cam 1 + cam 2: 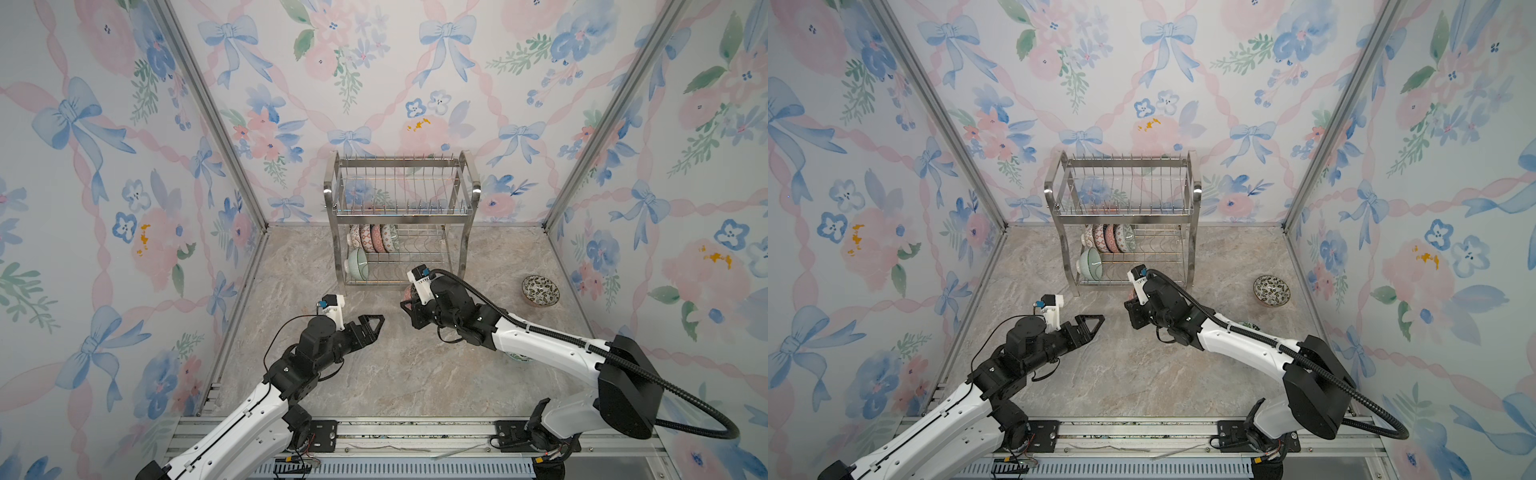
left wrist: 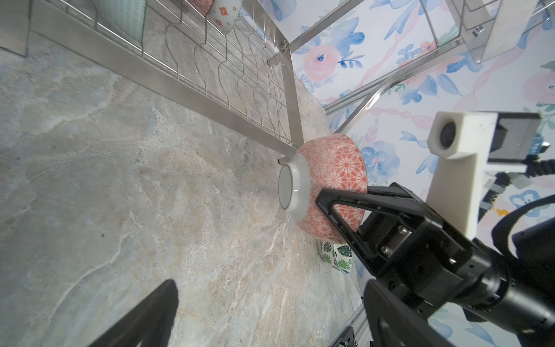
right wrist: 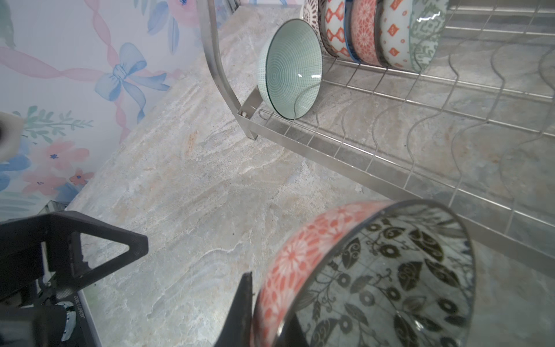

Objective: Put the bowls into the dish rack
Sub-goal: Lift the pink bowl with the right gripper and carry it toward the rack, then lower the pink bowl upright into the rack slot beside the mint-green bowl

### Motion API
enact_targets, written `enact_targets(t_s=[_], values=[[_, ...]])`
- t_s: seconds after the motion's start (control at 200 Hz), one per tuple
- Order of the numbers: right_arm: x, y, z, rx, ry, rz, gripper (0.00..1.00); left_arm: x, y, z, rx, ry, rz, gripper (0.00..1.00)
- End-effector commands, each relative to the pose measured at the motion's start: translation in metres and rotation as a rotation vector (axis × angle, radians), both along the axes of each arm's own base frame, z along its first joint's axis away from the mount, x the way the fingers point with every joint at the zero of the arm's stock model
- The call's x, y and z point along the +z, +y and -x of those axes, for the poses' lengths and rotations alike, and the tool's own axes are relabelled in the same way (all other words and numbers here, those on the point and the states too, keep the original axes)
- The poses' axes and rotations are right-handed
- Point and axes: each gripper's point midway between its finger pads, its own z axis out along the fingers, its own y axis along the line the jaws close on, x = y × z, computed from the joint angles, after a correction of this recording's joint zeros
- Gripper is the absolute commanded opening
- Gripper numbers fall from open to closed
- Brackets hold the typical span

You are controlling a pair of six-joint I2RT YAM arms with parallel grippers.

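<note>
Floral wallpaper (image 1: 104, 166), pink ribbons and blue bows, on three sides; marbled desk (image 1: 374, 382) below. At the desk's far edge, close to the back wall, dish rack (image 1: 401, 208) of shiny wire, two tiers, seen in both top views.

Left jaws spread wide over bare desk, near the rack's left front leg, touching nothing.

Right jaws pinched narrow on the rim of the coral flower bowl (image 2: 336, 171), just in front of the rack's lower tier, toward its right end. Held on its side, white foot toward the left arm, black leafy print inside.

Along the back of the lower tier, at the left end: row of four patterned bowls (image 3: 375, 33), on edge, packed close together. In the front slots ahead of that row: pale green bowl (image 1: 357, 264), also on edge, opening toward the right.

Loose on the desk, well right of the rack: black-and-white leafy bowl (image 1: 540, 291), upright. Under the right arm, mostly hidden in the top views: green leaf bowl (image 2: 336, 255), on the desk.
</note>
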Motion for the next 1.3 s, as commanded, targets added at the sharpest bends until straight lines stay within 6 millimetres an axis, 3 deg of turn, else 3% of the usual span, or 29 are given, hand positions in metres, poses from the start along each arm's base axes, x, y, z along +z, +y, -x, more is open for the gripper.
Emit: enact_targets(t_s=[0.0, 0.32, 0.355, 0.38, 0.795, 1.155, 1.295], values=[[0.046, 0.019, -0.015, 0.013, -0.084, -0.162, 0.00, -0.008, 0.007, 0.000, 0.023, 0.035, 0.000, 0.98], [0.065, 0.052, -0.047, 0.052, -0.117, -0.374, 0.00, -0.012, 0.023, -0.001, 0.041, 0.067, 0.067, 0.98], [0.075, 0.054, -0.050, 0.056, -0.132, -0.410, 0.00, -0.013, 0.024, -0.001, 0.042, 0.071, 0.067, 0.98], [0.064, 0.057, -0.056, 0.051, -0.118, -0.405, 0.00, -0.014, 0.023, -0.001, 0.039, 0.071, 0.068, 0.98], [0.052, 0.083, -0.124, 0.046, -0.093, -0.532, 0.00, -0.018, 0.022, 0.002, 0.025, 0.080, 0.063, 0.98], [0.035, 0.096, -0.168, 0.046, -0.020, -0.691, 0.00, -0.019, 0.024, 0.002, 0.031, 0.086, 0.052, 0.98], [0.028, 0.102, -0.173, 0.064, 0.000, -0.720, 0.00, -0.020, 0.025, 0.001, 0.036, 0.086, 0.048, 0.98]])
